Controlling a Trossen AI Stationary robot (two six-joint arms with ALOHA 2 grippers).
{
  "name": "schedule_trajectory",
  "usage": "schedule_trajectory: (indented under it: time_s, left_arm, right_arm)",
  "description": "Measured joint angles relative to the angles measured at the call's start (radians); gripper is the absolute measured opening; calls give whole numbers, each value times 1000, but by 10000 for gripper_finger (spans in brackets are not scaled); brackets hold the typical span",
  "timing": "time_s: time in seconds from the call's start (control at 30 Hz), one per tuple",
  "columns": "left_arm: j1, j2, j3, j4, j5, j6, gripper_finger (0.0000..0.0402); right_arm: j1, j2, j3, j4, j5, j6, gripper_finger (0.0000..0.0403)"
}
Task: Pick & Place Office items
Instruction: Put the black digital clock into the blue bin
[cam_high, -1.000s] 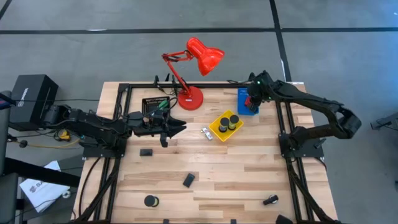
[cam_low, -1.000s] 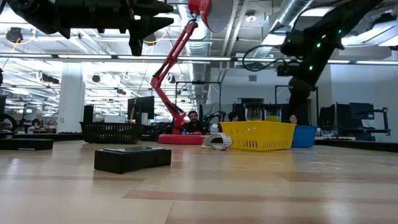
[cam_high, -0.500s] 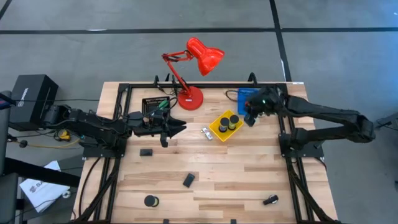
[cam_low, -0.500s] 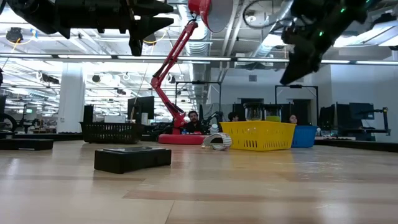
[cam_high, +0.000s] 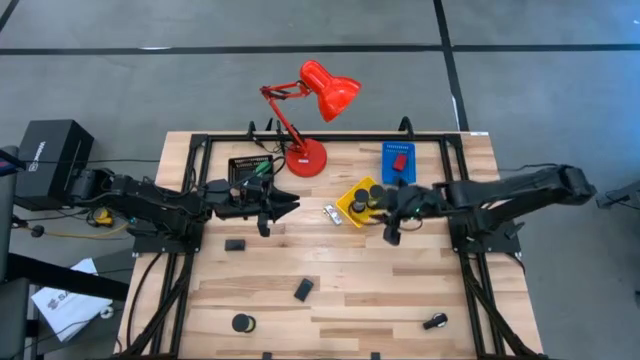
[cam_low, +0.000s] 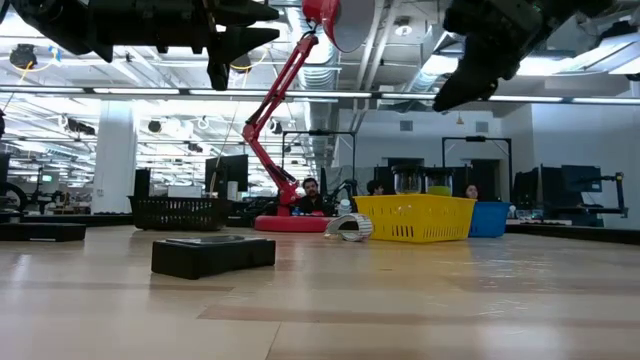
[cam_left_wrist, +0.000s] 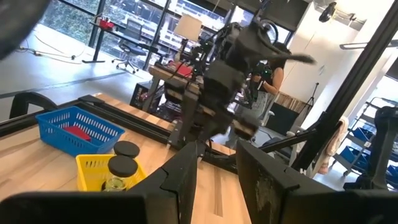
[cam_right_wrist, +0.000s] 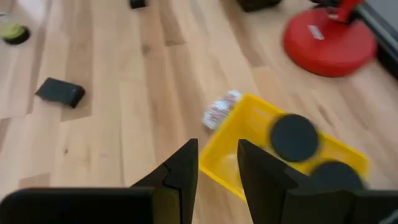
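**Two Arms Hung Over a Busy Table**

On the left, the left gripper (cam_high: 283, 206) hung above the wood, just in front of the black tray (cam_high: 250, 168). Its fingers (cam_left_wrist: 186, 171) had a small gap between them and held nothing. A little black block (cam_high: 235, 244) lay on the table near it, close to the front of that arm. Further toward the near edge sat a jar with a black lid and another dark block (cam_high: 303, 290), well apart from each other.

In the middle stood the red lamp (cam_high: 305, 155), with its round foot beside the black tray. A silvery clip (cam_high: 331, 213) lay on the wood, just beside the yellow tray (cam_high: 349, 212). Two jars with black lids sat inside the yellow tray.

The right gripper (cam_high: 390, 225) hovered just past the yellow tray, up in the air. Its fingers (cam_right_wrist: 183, 171) were a little apart and empty too. The yellow tray and the clip were right under its reach.

On the right, the blue tray (cam_high: 398, 163) had a small red block (cam_high: 399, 160) in it. One small dark thing (cam_high: 433, 322) lay alone near the front right corner.
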Motion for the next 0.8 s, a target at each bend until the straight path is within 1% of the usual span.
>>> schedule_trajectory:
  time_s: [0.07, 0.17, 0.37, 0.5, 0.63, 0.7, 0.73, 0.8]
  left_arm:
    - [-5, 0, 0, 0, 2, 0, 108]
    - [-15, 0, 0, 0, 4, 0, 108]
    - [-21, 0, 0, 1, 4, 54, 108]
    - [-21, 0, 0, 2, 2, 64, 108]
    - [-20, 0, 0, 3, -1, 64, 108]
    - [-20, 0, 0, 3, -1, 64, 108]
    - [-20, 0, 0, 4, -1, 64, 108]
    - [-20, 0, 0, 4, -1, 62, 108]
  right_arm:
    - [27, 41, 0, 44, 27, -23, 104]
    - [35, 89, 9, 67, 28, -89, 104]
    - [15, 134, 27, 73, 28, -92, 104]
    - [10, 149, 31, 119, 27, -92, 104]
    - [10, 197, 30, 170, 24, -92, 104]
    - [11, 243, 33, 229, 24, -98, 104]
    - [6, 264, 30, 250, 24, -127, 104]
    - [-8, 324, 38, 348, 21, -219, 104]
